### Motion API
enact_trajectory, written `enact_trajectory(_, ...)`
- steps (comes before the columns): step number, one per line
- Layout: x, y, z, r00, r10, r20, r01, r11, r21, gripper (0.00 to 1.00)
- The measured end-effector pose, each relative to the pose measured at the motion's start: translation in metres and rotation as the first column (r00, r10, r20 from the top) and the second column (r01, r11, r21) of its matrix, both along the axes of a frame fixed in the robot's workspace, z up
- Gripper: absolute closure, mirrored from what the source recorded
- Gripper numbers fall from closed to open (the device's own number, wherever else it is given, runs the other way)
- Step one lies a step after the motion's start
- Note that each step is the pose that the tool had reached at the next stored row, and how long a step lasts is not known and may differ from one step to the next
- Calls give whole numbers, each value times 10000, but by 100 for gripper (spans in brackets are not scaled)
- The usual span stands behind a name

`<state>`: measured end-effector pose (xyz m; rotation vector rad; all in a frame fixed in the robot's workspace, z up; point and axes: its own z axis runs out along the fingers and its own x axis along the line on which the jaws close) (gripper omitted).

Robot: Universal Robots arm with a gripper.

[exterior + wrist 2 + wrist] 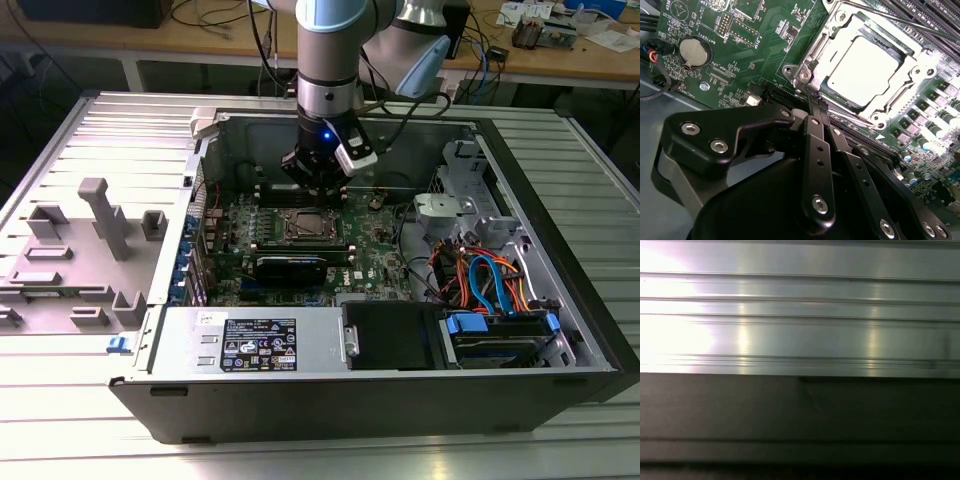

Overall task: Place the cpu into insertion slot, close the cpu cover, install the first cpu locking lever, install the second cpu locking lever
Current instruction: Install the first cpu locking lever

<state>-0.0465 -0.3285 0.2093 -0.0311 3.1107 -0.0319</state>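
- The cpu (866, 70) sits flat in the insertion slot (303, 225), its pale metal top showing through the window of the cpu cover (912, 60), which appears to lie down over it; on the green motherboard (747, 50) the socket is near the centre of the open computer case (560, 250) in the exterior view.
- In the second wrist view a thin locking lever (890, 17) crosses the socket's far edge at about 12 o'clock from the chip; whether it is latched cannot be told.
- The gripper (815, 102) has its fingers drawn together to a narrow point, holding nothing, with the tips just off the cover's corner at about 8 o'clock from the chip.
- Risk, as a judgement: the tips sit close to the frame, so a slip sideways could scrape the board's small parts or skid off a springy lever, letting it snap back.
- The memory slots (262, 226) beside the socket leave little room for the fingers.
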Motion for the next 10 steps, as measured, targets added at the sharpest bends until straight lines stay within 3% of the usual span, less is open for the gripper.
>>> enact_trajectory(10,9,2,-41,10000,-1,-2,1,10000,-40,89)
